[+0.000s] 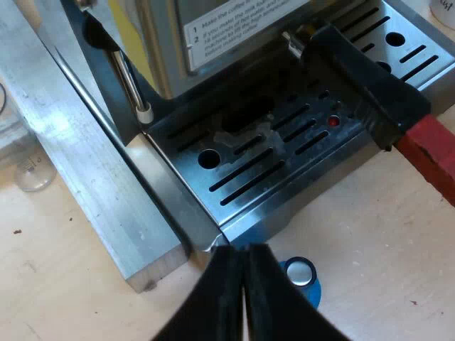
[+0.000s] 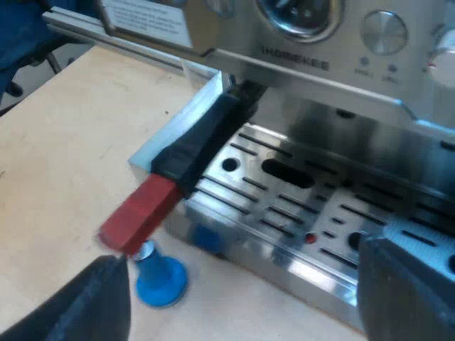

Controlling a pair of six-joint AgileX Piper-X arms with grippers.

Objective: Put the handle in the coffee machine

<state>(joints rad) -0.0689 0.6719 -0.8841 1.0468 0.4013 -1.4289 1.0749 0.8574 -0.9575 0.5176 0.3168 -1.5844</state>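
Right wrist view: the handle has its far end up under the front of the espresso machine, and its long axis slants out over the drip tray, red end pointing toward my right gripper, which is spread wide and empty. I judge this arm the nearer. My left gripper is clenched on nothing, near the blue tamper.

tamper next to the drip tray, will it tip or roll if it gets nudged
The tamper stands on its wide blue base, so a low nudge would probably slide it, not tip it. A push at its narrow silver-capped top could topple it. Being round, it would then likely roll.
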